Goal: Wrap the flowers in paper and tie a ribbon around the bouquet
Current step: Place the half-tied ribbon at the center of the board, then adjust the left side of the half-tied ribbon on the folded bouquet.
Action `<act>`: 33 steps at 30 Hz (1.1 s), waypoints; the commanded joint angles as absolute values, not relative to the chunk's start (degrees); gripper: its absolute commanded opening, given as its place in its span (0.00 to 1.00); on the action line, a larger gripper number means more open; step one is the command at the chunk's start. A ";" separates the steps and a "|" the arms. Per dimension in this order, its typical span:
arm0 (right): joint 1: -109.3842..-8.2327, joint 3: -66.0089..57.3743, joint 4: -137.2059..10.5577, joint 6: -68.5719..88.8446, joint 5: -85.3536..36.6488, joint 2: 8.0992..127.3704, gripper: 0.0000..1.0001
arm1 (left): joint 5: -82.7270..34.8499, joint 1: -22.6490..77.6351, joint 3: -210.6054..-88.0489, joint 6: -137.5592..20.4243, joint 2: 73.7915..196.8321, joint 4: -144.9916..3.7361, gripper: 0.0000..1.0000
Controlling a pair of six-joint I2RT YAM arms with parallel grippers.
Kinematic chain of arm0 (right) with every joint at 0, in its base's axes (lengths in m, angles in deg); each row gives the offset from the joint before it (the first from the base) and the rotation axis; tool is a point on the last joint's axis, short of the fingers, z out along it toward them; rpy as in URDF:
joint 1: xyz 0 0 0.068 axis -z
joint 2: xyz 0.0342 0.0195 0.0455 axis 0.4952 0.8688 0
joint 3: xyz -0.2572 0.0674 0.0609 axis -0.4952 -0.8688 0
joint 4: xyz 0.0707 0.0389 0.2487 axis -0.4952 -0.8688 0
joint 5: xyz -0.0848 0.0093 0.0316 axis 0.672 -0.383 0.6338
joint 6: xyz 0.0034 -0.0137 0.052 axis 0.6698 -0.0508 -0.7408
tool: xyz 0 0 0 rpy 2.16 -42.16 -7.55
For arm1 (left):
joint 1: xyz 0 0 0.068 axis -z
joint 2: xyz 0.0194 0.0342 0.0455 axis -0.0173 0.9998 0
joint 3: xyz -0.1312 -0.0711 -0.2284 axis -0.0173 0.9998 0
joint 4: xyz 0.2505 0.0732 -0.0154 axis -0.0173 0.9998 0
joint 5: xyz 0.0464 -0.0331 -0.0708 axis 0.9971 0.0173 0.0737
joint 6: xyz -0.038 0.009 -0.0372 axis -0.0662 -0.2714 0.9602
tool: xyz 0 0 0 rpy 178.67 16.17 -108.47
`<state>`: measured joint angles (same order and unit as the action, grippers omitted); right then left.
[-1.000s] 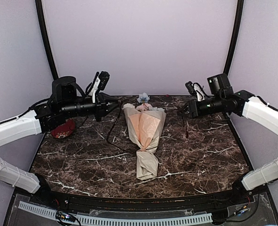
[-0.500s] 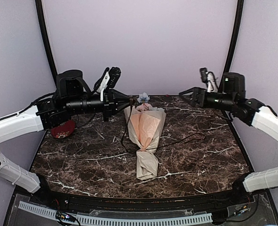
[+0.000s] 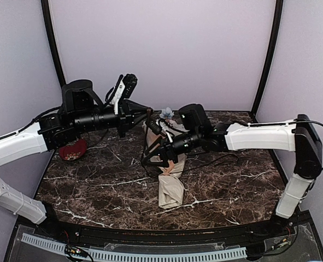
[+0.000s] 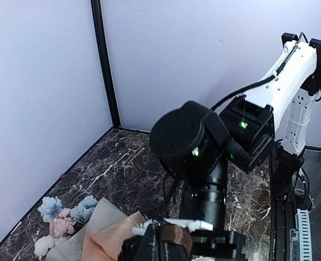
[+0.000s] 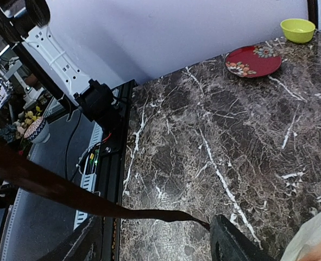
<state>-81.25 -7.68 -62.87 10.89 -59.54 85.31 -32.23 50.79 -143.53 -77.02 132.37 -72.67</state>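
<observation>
The bouquet (image 3: 171, 188) lay on the marble table (image 3: 238, 185), its flower heads at the far end. Just left of that end, the left gripper (image 3: 148, 111) pinched the ribbon (image 5: 51, 187). Over the bouquet's middle, the right gripper (image 5: 159, 220) had its fingers spread, with the strand crossing between them.

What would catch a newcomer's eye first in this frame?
The right arm stretches across the marble table, its open right gripper low over the paper-wrapped bouquet lying at the centre, flower heads at its far end. A dark brown ribbon runs from the raised, shut left gripper down between the right gripper's jaws.
</observation>
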 commanded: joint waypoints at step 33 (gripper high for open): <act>-80.39 -9.00 -64.48 12.19 -36.14 87.02 0.00 | -15.83 61.37 -107.56 -67.81 123.61 -77.66 0.00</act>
